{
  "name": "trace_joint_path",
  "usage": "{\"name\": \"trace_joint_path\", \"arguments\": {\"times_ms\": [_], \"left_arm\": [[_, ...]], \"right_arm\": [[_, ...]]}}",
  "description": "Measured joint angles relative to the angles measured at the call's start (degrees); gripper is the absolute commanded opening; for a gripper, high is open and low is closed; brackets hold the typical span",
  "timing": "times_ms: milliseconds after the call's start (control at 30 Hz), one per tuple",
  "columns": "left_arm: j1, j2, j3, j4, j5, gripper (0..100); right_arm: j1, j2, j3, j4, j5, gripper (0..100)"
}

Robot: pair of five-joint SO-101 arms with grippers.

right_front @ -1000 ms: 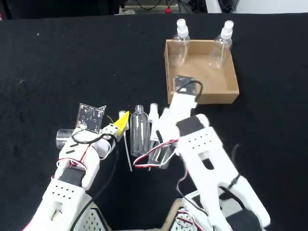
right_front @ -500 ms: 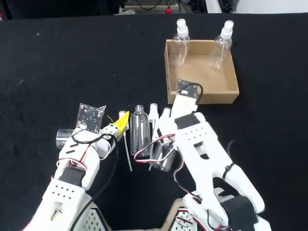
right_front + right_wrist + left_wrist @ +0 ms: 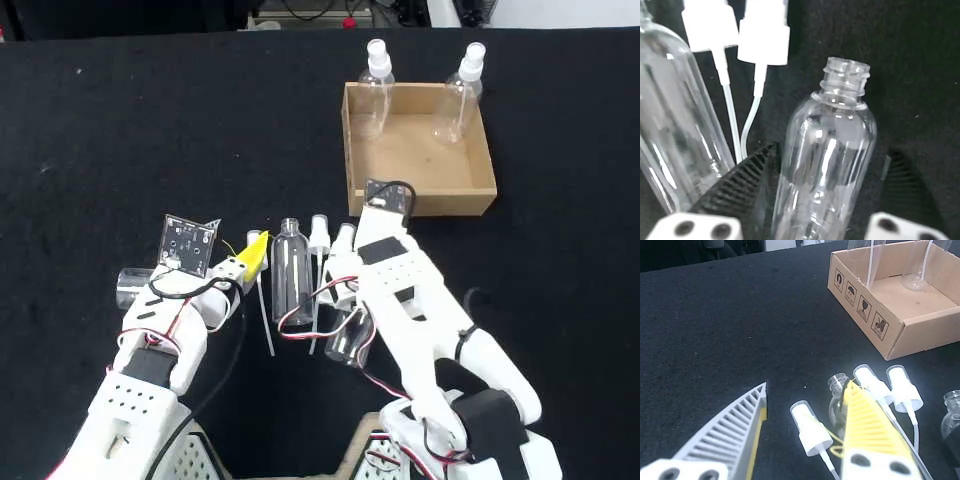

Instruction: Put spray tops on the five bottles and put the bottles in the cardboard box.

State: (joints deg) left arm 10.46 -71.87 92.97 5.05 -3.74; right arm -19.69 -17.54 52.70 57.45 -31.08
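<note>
Straight in on the clear plastic bottle with the bare threaded neck (image 3: 827,165), lying flat on the black table top (image 3: 150,130), right between the black fingers of the right gripper (image 3: 832,152). Spread wider than the bottle's body, those jaws: close along one side, a visible gap on the other, so around it and not clamped. Just ahead and to one side of the neck, a loose white spray top with a thin dip tube (image 3: 710,27) and a second loose white spray top (image 3: 765,35), side by side, tubes trailing back alongside the bottle. Next over, a second clear uncapped bottle (image 3: 291,270), also lying down.

Across to the left gripper (image 3: 807,386): yellow finger and grey finger wide apart, gripping nothing, with a third white spray top (image 3: 810,430) on the table under the gap. Half tucked beneath the left arm, a third clear bottle (image 3: 133,285) on its side.

Farther back, beyond the right arm, the shallow brown cardboard box (image 3: 450,200). Upright along its far wall, a capped clear bottle (image 3: 375,100) in one corner and another capped clear bottle (image 3: 458,105) in the other.
</note>
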Motion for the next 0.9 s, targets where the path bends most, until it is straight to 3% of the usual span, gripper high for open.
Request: {"name": "trace_joint_path", "arguments": {"times_ms": [100,233,433,633,900], "left_arm": [[0.0,0.0,0.0,0.0,0.0,24],[0.0,0.0,0.0,0.0,0.0,24],[0.0,0.0,0.0,0.0,0.0,24],[0.0,0.0,0.0,0.0,0.0,24],[0.0,0.0,0.0,0.0,0.0,24]], "right_arm": [[0.2,0.0,0.0,-0.2,1.4,0.7],[1.3,0.0,0.0,-0.3,7.6,2.8],[12.3,0.0,-6.0,6.0,19.3,3.1],[24.1,0.0,-18.0,19.2,47.3,3.0],[42.5,0.0,-22.3,20.6,92.7,3.2]]}}
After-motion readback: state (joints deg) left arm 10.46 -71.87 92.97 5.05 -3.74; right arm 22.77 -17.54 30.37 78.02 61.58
